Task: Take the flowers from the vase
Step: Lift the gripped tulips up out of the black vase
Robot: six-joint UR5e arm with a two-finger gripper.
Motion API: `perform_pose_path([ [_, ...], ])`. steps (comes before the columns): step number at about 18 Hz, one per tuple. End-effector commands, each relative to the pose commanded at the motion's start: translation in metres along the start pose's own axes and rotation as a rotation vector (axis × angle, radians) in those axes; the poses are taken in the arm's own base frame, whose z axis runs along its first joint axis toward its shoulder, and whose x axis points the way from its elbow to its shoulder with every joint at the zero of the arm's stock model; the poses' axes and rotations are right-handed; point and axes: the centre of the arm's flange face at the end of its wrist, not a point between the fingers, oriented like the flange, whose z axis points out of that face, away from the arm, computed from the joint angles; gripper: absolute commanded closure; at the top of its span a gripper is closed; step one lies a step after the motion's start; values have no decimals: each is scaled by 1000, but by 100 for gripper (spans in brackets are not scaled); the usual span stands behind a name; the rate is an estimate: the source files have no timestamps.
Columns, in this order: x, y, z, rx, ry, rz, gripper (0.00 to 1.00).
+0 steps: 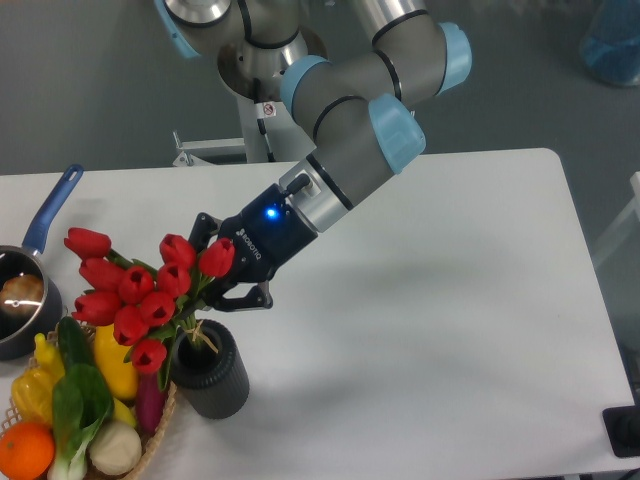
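The flowers (140, 295), a bunch of red tulips with green stems and leaves, lean to the left above the vase (211, 372), a dark grey ribbed pot near the table's front left. Their stem ends still reach into the vase's mouth. My gripper (213, 285) is shut on the stems just above the vase, behind the rightmost buds. The buds partly hide the fingers.
A wicker basket (155, 437) with vegetables and an orange (25, 450) stands just left of the vase, under the blooms. A blue-handled saucepan (25, 295) sits at the left edge. The white table (450, 320) stretches to the right.
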Motion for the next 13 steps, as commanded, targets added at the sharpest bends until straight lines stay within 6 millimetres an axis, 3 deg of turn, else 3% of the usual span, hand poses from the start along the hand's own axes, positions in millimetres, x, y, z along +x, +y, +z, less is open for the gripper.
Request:
perform_pose_path([
  [5, 3, -14, -13, 55, -2, 15, 79],
  [13, 1, -20, -22, 84, -6, 13, 79],
])
